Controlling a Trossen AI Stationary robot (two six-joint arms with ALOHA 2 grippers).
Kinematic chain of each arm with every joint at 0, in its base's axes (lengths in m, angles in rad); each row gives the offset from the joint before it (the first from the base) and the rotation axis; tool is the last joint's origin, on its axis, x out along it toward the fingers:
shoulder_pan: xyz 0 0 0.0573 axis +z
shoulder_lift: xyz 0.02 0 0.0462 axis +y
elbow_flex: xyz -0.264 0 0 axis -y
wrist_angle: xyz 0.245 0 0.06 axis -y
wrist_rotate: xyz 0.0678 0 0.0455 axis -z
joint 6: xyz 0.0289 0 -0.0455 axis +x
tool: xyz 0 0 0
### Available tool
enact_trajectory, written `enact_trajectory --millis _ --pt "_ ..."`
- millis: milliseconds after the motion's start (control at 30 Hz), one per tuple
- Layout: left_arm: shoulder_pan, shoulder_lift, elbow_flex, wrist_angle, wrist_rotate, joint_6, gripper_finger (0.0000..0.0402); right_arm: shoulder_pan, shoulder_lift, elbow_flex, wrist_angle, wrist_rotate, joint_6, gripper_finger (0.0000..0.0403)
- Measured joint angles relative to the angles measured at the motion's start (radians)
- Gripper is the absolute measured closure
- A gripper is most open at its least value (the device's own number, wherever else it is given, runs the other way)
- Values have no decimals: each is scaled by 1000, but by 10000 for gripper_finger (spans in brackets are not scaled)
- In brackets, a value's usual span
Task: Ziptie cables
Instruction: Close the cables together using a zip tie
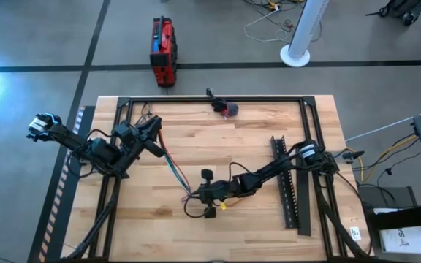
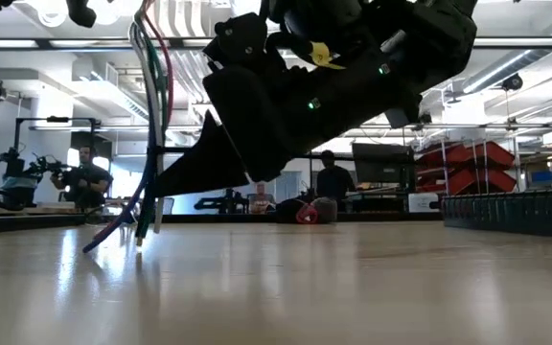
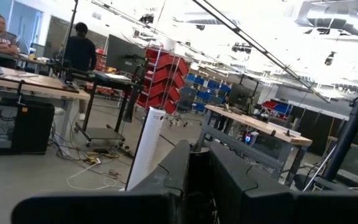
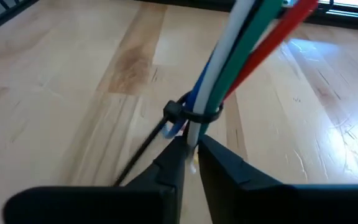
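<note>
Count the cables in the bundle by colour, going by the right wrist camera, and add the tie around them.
White cable: 1
Green cable: 1
Red cable: 1
Blue cable: 1
Black zip tie: 1
Total: 5 (4 cables, 1 tie)

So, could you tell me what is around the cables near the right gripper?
A black ziptie loops the cables just above the right gripper. The cable ends below are hidden.
</note>
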Motion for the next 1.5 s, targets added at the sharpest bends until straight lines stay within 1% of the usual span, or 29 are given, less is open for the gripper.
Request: enact_trajectory --millis 67,133,233,400,667,900,1100,1333,1433,1500 --pt "0 0 0 0 2 0 373 0 0 0 6 0 -1 394" --pt "0 -2 0 0 6 0 373 0 0 0 7 1 0 398" --pt "0 -8 0 3 26 0 373 0 0 -2 -3 4 9 400" --pt "0 -30 0 14 114 -26 373 -1 0 -5 -12 7 14 402" --pt "0 -57 0 32 141 -28 373 -3 -2 -12 -12 11 29 402" --pt "0 -58 0 66 215 -57 373 -4 -3 -12 -13 11 29 403" --pt "0 -57 0 77 241 -68 373 -4 -3 -13 -1 6 8 403" --pt "0 -54 0 88 243 -72 373 -3 -2 -7 11 -1 -18 401" --pt "0 -59 0 89 268 -76 373 -3 -2 -7 17 0 -15 392" --pt "0 -59 0 92 281 -84 373 -3 -2 -7 19 -4 -24 379"
